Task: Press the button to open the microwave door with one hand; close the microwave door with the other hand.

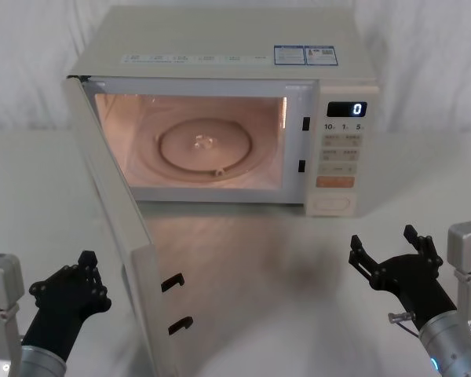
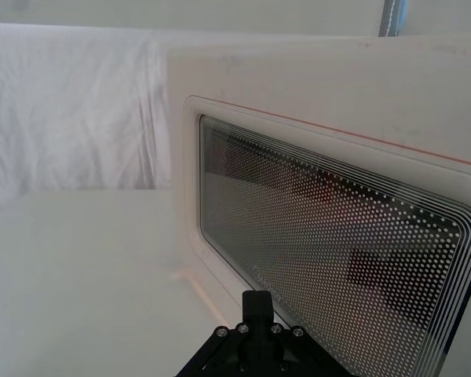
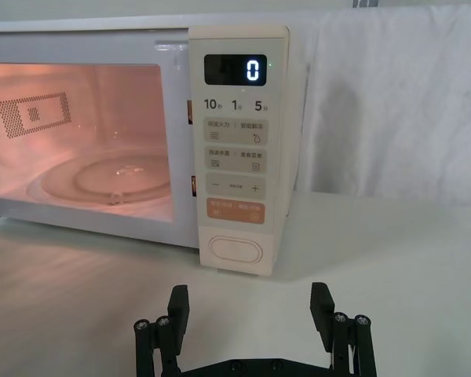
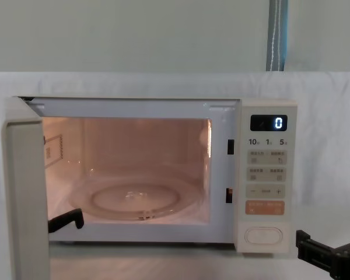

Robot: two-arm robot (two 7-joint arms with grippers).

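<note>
Right hand (image 1: 386, 250) open near button (image 1: 332, 204), microwave door (image 1: 114, 220) swung wide

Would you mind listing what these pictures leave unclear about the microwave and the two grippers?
- Left gripper: head view shows it from behind, so open or shut cannot be told.
- Small keys' print above the button: too small to read.
- Microwave door: outer face cut off by the left wrist view's edge.

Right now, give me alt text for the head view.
The microwave stands with its door swung wide open toward the robot, the lit cavity showing a glass turntable. The left hand and the open right hand hover low in front.
</note>
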